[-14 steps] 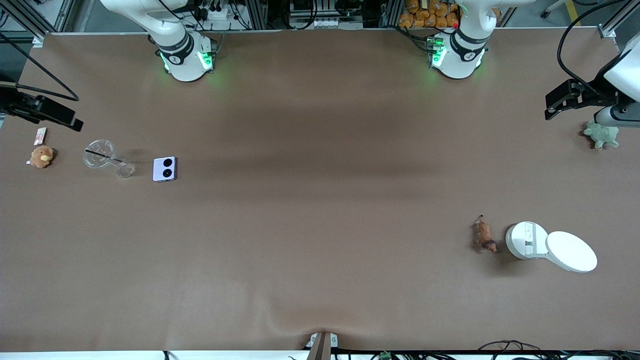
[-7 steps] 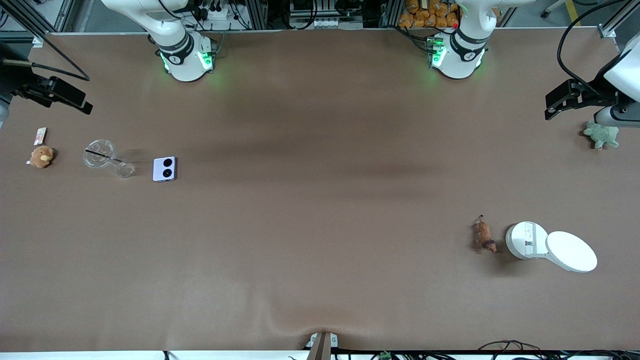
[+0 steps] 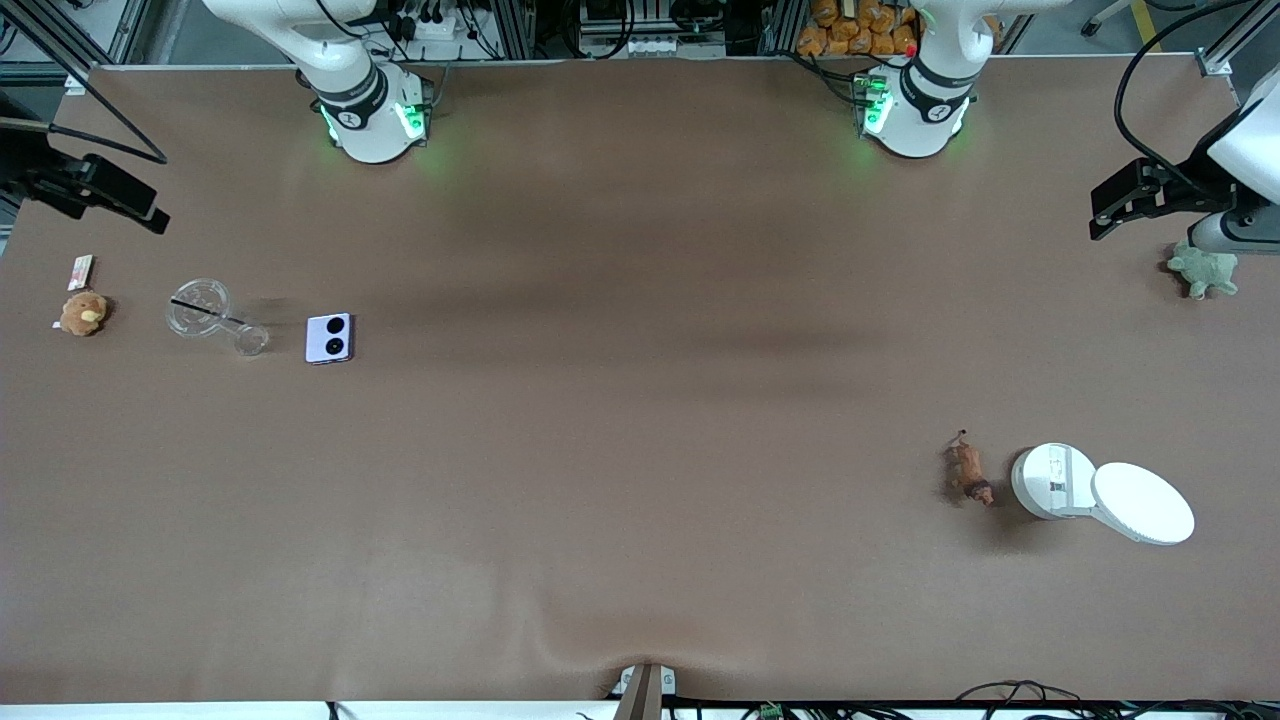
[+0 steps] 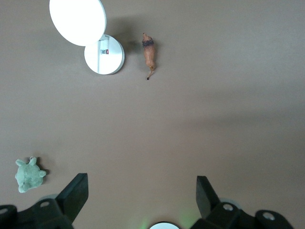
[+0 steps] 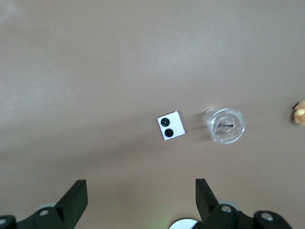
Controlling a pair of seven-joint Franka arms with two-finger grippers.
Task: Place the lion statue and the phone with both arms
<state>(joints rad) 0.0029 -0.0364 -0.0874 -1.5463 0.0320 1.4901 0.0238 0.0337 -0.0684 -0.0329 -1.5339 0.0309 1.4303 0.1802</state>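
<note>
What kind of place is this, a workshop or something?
Probably a robotics lab: two robot arm bases bolted along a brown table, aluminium framing and cables behind, and test props like a phone and lion statue.

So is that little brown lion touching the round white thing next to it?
Apart. In the front view, bare brown table shows between the lion statue and the round white device; the left wrist view shows the same gap.
</note>
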